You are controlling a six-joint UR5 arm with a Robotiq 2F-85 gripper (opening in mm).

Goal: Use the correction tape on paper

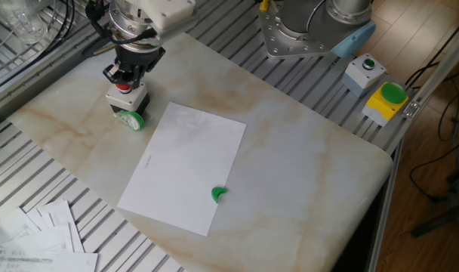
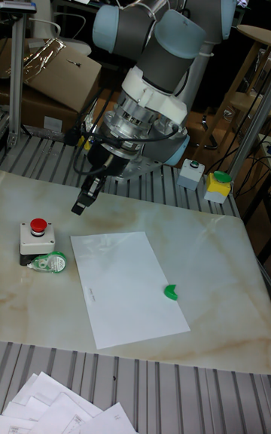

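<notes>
The correction tape [image 1: 130,118] [image 2: 49,261], a green wheel in a clear casing, lies on the marble table just left of the paper [image 1: 186,166] [image 2: 128,287], against a grey box. The paper is a large blank white sheet with a small green crescent [image 1: 219,194] [image 2: 171,291] lying on its near right part. My gripper [image 1: 126,74] [image 2: 80,206] hangs in the air above the grey box, apart from the tape. Its fingers are almost closed and hold nothing.
A grey box with a red button [image 1: 125,94] [image 2: 37,233] stands right behind the tape. A pile of printed sheets [image 1: 37,240] [image 2: 68,408] lies at the near edge. Two button boxes [image 1: 374,83] [image 2: 205,178] sit near the arm's base.
</notes>
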